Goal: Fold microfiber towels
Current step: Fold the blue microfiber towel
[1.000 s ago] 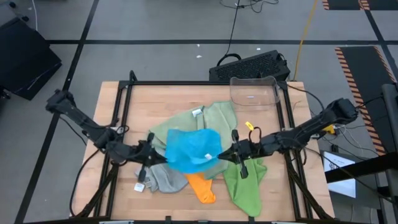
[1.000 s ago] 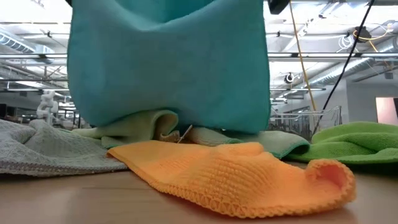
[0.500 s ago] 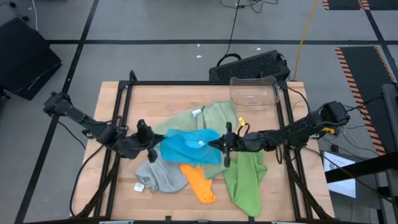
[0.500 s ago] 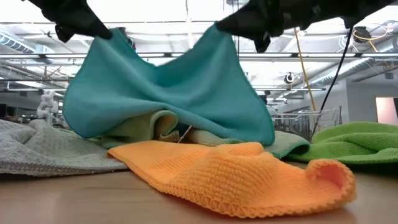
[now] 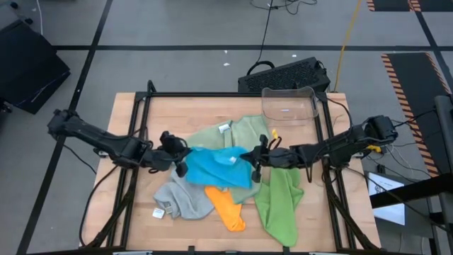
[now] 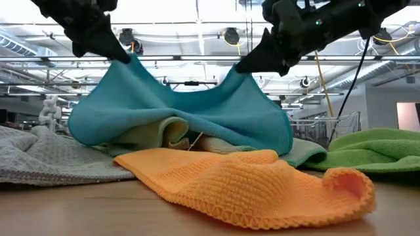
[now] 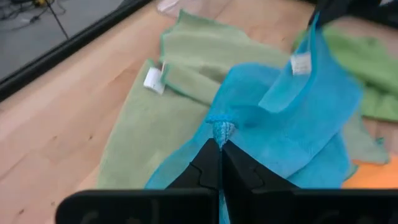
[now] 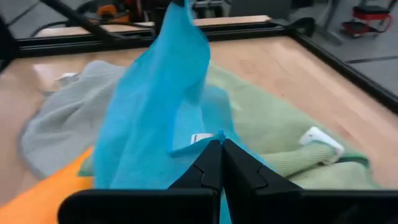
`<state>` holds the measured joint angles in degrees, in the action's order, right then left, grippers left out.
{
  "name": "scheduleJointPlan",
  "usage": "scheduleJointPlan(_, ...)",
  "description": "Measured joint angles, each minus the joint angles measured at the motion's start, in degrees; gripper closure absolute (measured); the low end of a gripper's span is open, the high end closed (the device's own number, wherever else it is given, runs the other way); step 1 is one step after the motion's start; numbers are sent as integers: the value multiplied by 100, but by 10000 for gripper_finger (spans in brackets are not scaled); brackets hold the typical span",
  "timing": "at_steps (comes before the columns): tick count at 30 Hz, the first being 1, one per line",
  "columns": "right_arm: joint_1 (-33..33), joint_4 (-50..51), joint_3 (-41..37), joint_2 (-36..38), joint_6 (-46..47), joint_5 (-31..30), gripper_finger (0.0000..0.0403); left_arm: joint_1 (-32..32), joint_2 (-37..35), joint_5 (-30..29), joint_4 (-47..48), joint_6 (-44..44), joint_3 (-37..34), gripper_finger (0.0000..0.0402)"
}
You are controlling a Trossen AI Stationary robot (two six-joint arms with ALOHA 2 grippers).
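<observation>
Towels lie heaped mid-table. Left gripper (image 5: 181,159) is pinched tight on one corner of the bright blue microfiber towel (image 5: 212,168); right gripper (image 5: 253,157) is clamped on the opposite corner, the cloth sagging between over the sage green towel (image 5: 241,134). We judge even tension and a clear landing spot are needed. Wooden table (image 5: 177,113) also carries grey (image 5: 180,198), orange (image 5: 228,211) and lime (image 5: 279,209) towels; a clear plastic bin (image 5: 289,103) stands at the far edge.

A big industrial workshop hall: grey taped concrete floor (image 5: 177,28), exposed ceiling pipes and strip lights (image 6: 197,59), loose black cables (image 5: 267,28).
</observation>
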<state>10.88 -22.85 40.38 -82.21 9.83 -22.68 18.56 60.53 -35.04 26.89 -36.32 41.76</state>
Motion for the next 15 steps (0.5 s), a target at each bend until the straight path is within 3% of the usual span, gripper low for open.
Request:
scheduleJointPlan(8, -237, 628, 0, -5, 320, -2, 403, -314, 457, 106, 128, 153, 0, 396)
scheduleJointPlan(15, -404, 399, -154, -235, 583, 1, 403, -615, 842, 254, 154, 179, 0, 386)
